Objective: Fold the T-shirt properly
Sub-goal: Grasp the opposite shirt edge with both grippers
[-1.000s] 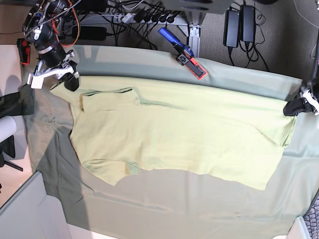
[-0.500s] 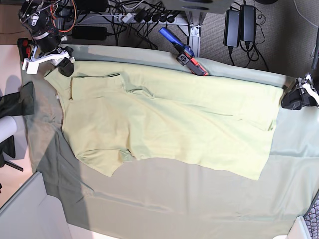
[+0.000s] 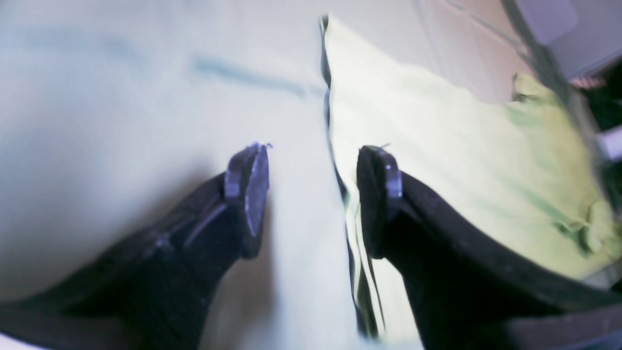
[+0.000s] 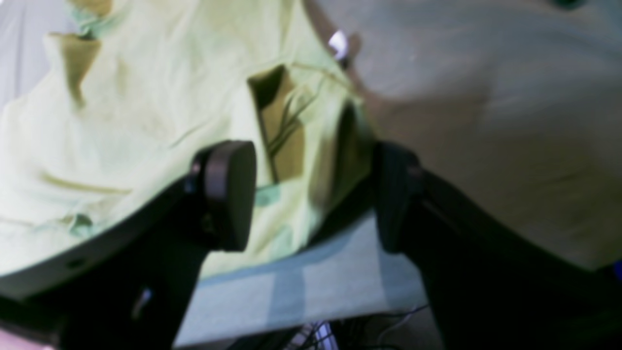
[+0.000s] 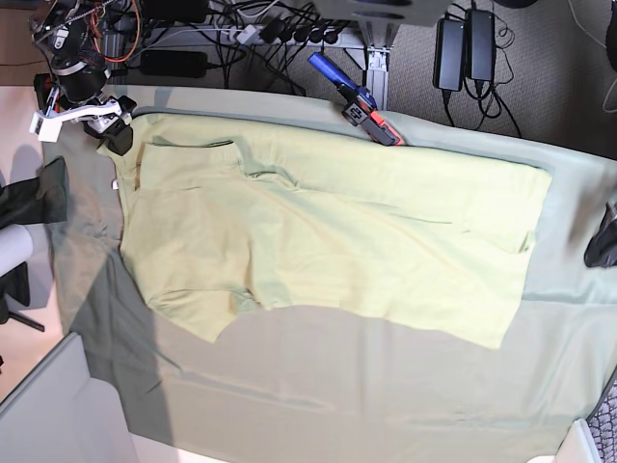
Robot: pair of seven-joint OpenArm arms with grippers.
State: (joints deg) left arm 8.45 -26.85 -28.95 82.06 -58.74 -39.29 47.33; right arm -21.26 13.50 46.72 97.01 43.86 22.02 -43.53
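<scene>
Two black pincers, left pincer [image 3: 311,194] and right pincer [image 4: 311,194], stand apart, holding nothing. The pale yellow-green cotton T-shirt [image 5: 337,236] lies spread on the grey-green cloth-covered surface [image 5: 386,386]. Its bunched sleeve could make a crooked fold.

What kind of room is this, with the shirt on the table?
Probably a robot lab or workshop: a cloth-covered table, tangled cables and power strips behind it, and a robot arm beside the T-shirt.
</scene>
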